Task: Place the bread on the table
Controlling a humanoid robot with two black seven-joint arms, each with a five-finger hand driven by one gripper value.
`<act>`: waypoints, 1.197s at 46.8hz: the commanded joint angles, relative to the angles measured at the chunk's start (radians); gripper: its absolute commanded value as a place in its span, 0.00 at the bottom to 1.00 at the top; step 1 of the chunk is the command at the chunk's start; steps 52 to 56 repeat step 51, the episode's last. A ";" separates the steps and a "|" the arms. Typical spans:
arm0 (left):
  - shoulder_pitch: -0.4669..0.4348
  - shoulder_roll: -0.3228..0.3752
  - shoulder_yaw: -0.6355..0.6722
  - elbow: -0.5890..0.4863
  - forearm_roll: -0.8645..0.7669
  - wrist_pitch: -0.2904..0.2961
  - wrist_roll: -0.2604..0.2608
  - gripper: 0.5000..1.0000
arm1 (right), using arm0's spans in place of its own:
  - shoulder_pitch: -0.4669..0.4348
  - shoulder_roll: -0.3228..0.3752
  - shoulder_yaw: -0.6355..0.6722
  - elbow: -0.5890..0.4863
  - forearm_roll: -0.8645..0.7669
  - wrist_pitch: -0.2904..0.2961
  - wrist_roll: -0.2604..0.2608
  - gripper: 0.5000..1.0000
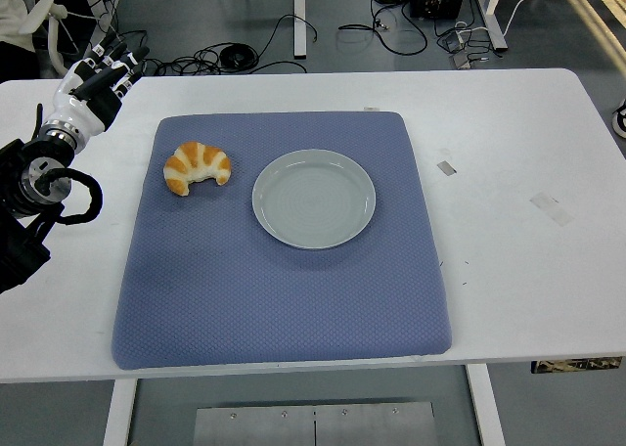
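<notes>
A golden croissant [197, 167] lies on the blue mat [284, 270], near the mat's left edge and left of an empty grey plate [314, 198]. My left hand [98, 79] is over the white table at the far left, well apart from the croissant. Its fingers are spread and hold nothing. The black left arm [29, 192] runs along the left edge. The right arm does not show.
The white table [509, 172] extends to the right of the mat, with small tape marks [550, 207] on it. Cables and table legs lie on the floor beyond the far edge.
</notes>
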 commanded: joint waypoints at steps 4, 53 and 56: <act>0.007 -0.004 0.002 0.004 0.002 -0.026 0.020 0.96 | 0.000 0.000 0.000 0.000 0.000 0.000 0.000 1.00; 0.028 -0.007 0.013 0.004 0.015 -0.037 0.026 0.96 | 0.003 0.000 0.000 0.011 0.000 0.002 0.000 1.00; 0.028 -0.007 0.013 0.004 0.015 -0.037 0.026 0.96 | 0.003 0.000 0.000 0.011 0.000 0.002 0.000 1.00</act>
